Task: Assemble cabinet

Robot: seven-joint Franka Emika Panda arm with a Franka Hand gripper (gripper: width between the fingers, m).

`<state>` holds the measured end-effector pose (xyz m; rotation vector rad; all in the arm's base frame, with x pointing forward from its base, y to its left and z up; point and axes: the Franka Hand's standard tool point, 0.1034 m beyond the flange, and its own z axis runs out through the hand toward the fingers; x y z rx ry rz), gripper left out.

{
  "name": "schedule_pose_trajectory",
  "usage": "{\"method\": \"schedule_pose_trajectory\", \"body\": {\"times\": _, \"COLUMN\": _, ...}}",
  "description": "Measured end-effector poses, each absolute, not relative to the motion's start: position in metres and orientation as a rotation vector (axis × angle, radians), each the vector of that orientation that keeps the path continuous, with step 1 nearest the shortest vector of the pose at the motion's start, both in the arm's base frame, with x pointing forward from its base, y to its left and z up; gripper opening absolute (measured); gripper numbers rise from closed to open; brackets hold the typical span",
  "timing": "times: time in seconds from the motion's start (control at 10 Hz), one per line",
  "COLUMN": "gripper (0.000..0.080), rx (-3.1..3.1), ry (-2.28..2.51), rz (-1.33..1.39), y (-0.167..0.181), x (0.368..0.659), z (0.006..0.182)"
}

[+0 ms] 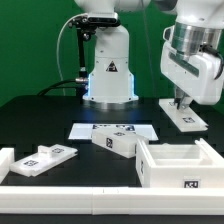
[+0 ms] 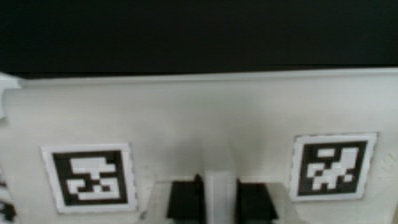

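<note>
White cabinet panel (image 1: 190, 120) (tagged), gripper (image 1: 180, 102) — just above

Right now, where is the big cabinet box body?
In the exterior view, the box body sits at the front on the exterior view's right, beside the small white piece near the marker board, nearer the camera than the end effector.

a plain green backdrop (image 1: 30, 40) is seen behind the scene, evenly lit. a black tabletop (image 1: 40, 115) is spread below it, and a pale strip is seen past its near edge. a black cable (image 1: 61, 55) is hung before the backdrop.
</note>
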<state>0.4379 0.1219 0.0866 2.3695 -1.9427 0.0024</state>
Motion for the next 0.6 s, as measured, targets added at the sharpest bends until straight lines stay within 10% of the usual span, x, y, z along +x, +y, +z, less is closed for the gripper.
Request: {"method": "schedule_pose_trajectory", "body": {"times": 0.6, "gripper": 0.0064, "rx": 2.424, "ry": -2.090, "rz": 0.044, "y": 0.114, "x": 0.429, "z": 0.080}}
